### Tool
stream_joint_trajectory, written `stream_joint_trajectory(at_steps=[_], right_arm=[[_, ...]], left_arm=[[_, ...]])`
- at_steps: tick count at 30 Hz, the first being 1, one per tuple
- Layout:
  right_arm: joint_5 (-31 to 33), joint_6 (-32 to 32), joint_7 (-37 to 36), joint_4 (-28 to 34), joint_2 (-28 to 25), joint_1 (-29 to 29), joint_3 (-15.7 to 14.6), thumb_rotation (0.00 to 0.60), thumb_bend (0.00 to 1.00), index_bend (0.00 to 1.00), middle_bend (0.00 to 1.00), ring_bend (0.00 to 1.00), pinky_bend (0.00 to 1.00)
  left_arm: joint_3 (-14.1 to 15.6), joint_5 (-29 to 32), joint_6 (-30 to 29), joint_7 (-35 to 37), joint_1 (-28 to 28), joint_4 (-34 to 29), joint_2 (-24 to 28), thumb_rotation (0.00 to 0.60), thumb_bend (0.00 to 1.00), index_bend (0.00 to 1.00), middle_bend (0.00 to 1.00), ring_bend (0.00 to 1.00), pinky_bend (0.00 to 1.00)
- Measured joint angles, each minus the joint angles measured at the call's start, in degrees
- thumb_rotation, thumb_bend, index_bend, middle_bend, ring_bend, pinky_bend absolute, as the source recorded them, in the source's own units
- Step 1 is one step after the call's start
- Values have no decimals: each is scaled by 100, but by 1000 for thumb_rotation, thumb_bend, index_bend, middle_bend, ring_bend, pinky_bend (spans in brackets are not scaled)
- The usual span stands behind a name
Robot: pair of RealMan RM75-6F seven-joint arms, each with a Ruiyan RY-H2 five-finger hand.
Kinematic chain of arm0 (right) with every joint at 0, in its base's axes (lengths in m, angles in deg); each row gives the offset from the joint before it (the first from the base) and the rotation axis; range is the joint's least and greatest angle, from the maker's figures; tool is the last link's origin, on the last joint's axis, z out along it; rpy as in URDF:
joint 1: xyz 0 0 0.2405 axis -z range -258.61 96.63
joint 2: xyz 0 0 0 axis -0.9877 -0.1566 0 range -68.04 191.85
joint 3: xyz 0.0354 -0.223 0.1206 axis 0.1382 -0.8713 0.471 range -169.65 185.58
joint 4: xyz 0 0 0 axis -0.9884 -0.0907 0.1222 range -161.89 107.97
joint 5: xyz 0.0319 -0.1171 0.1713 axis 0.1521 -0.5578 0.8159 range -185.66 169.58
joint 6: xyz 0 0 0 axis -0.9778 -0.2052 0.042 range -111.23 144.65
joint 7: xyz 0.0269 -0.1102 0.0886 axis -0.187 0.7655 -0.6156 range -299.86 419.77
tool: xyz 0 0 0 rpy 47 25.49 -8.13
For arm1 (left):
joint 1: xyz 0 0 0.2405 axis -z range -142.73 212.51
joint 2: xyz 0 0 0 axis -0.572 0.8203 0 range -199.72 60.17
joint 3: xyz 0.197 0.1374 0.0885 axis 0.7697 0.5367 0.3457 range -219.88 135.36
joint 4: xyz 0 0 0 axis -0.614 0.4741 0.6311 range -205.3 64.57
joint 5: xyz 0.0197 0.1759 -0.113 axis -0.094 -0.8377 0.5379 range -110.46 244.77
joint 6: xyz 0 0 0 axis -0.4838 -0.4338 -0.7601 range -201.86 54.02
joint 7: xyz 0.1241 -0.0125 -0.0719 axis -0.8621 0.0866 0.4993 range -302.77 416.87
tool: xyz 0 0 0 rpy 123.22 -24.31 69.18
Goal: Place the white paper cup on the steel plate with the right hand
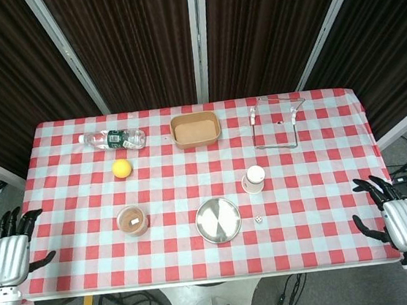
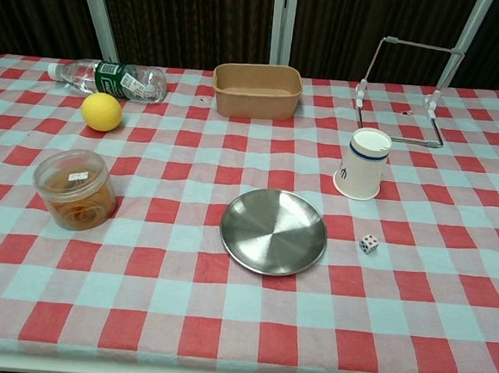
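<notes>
The white paper cup (image 1: 254, 179) (image 2: 361, 165) stands upside down on the checked cloth, right of centre. The round steel plate (image 1: 218, 220) (image 2: 273, 231) lies bare near the front, down and to the left of the cup. My right hand (image 1: 395, 216) hangs off the table's right edge, fingers spread, holding nothing, far from the cup. My left hand (image 1: 10, 249) hovers off the left edge, also open and empty. Neither hand shows in the chest view.
A small white die (image 1: 260, 220) (image 2: 369, 243) lies right of the plate. A lidded plastic tub (image 1: 132, 220) (image 2: 75, 188), a lemon (image 1: 121, 168) (image 2: 101, 111), a lying water bottle (image 1: 113, 139), a brown paper box (image 1: 196, 129) (image 2: 256, 89) and a wire stand (image 1: 277, 122) (image 2: 404, 91) are around.
</notes>
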Motion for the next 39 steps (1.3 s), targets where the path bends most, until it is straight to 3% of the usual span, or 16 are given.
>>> stream_joint_trajectory(at_steps=[9, 13, 15, 20, 23, 31, 39], right_arm=[[-69, 34, 41, 49, -10, -24, -17, 600, 254, 165, 300, 91, 157], [-146, 214, 141, 106, -25, -123, -50, 600, 255, 172, 354, 137, 170], [-209, 380, 290, 160, -34, -236, -57, 600, 254, 186, 420, 221, 228], [-329, 974, 673, 312, -17, -655, -27, 600, 244, 268, 644, 632, 616], [-299, 1552, 868, 372, 31, -1002, 24, 600, 244, 300, 781, 763, 748], [261, 3366, 1601, 160, 591, -2157, 251, 600, 246, 366, 933, 916, 897], [736, 4110, 2319, -617, 1519, -2871, 352, 600, 226, 389, 942, 923, 906]], left_arm=[[21, -4, -25, 57, -27, 41, -11, 600, 74, 162, 159, 21, 20], [33, -6, -38, 108, -45, 84, -29, 600, 73, 162, 159, 21, 20], [38, 0, -34, 138, -50, 108, -42, 600, 73, 162, 159, 21, 20], [43, 7, -10, 238, -52, 192, -70, 600, 73, 163, 159, 21, 20], [37, 13, -14, 294, -56, 241, -86, 600, 73, 162, 159, 21, 20], [38, 7, -17, 348, -63, 296, -114, 600, 74, 162, 159, 21, 20], [33, 15, -11, 339, -64, 292, -103, 600, 74, 163, 159, 21, 20]])
